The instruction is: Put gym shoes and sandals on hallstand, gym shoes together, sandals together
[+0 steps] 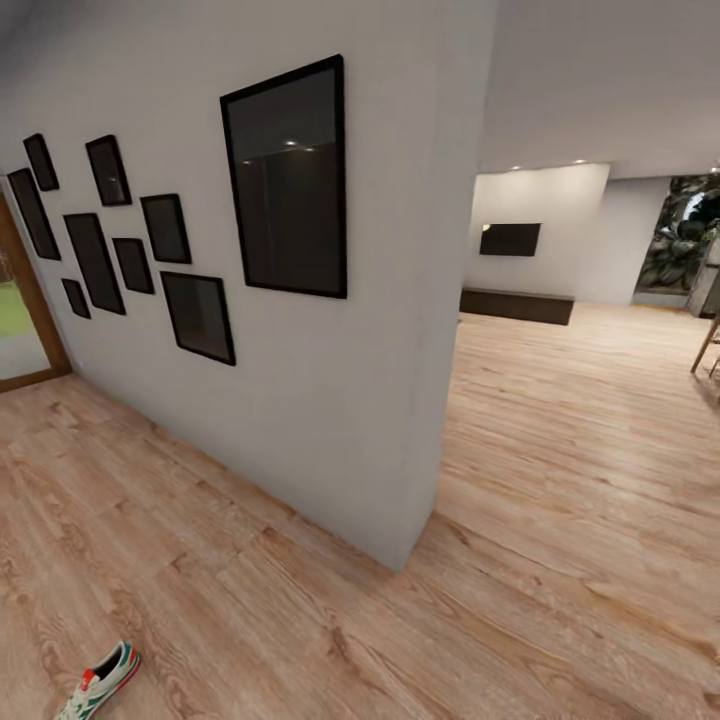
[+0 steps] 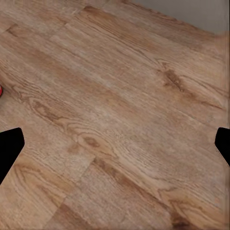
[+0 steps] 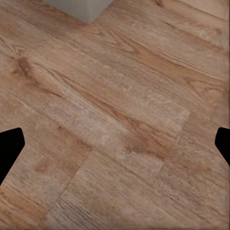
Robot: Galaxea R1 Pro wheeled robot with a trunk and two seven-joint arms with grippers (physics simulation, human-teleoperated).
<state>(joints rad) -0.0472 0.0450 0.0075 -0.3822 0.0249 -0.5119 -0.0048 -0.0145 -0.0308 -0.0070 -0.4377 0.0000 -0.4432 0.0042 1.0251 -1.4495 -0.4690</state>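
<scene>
One gym shoe (image 1: 100,683), white with green stripes and a red-orange heel, lies on the wood-plank corridor floor (image 1: 250,600) at the lower left of the head view. Bare floor planks (image 2: 120,96) lie under my left gripper (image 2: 115,146), which is open with its dark fingertips (image 2: 9,148) far apart; a sliver of red (image 2: 1,90) touches that frame's edge. Over bare planks near the wall's corner (image 3: 81,7), my right gripper (image 3: 115,146) is also open, with nothing between its fingertips (image 3: 223,143). The sandals and the hallstand are out of view.
A grey wall hung with black picture frames (image 1: 285,180) runs ahead and ends at a corner (image 1: 410,560). A glass door (image 1: 20,330) is at the far left. Right of the corner, open floor leads to a room with a low dark cabinet (image 1: 517,305) and a chair leg (image 1: 705,345).
</scene>
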